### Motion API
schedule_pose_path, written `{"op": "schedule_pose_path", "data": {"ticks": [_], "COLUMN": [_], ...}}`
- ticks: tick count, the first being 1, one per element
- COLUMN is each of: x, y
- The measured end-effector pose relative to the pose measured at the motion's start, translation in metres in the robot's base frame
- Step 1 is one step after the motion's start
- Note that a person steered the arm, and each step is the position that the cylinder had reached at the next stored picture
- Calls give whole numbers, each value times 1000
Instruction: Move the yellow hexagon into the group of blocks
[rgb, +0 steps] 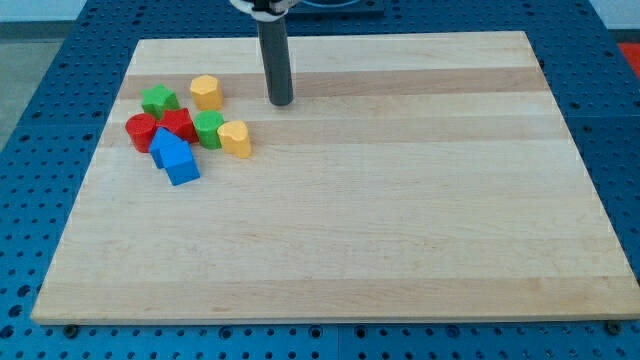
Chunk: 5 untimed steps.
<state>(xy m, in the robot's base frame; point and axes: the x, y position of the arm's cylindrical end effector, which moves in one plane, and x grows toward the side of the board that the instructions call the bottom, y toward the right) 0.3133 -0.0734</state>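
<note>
The yellow hexagon (206, 92) sits near the view's upper left, just apart from the group. The group lies below and left of it: a green star (159, 99), a red cylinder (141, 131), a red block (179, 124), a green block (209, 129), a yellow heart (235, 138) and two blue blocks (175, 155) touching each other. My tip (281, 102) rests on the board to the right of the yellow hexagon, about a block and a half away, touching nothing.
The wooden board (400, 200) lies on a blue perforated table (40, 120). The rod rises from the tip to the view's top edge.
</note>
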Motion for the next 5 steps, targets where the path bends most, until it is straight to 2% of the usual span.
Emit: {"op": "schedule_pose_path", "data": {"ticks": [2,3,5], "x": [-38,-40,-38], "y": [-62,-105,-128]}}
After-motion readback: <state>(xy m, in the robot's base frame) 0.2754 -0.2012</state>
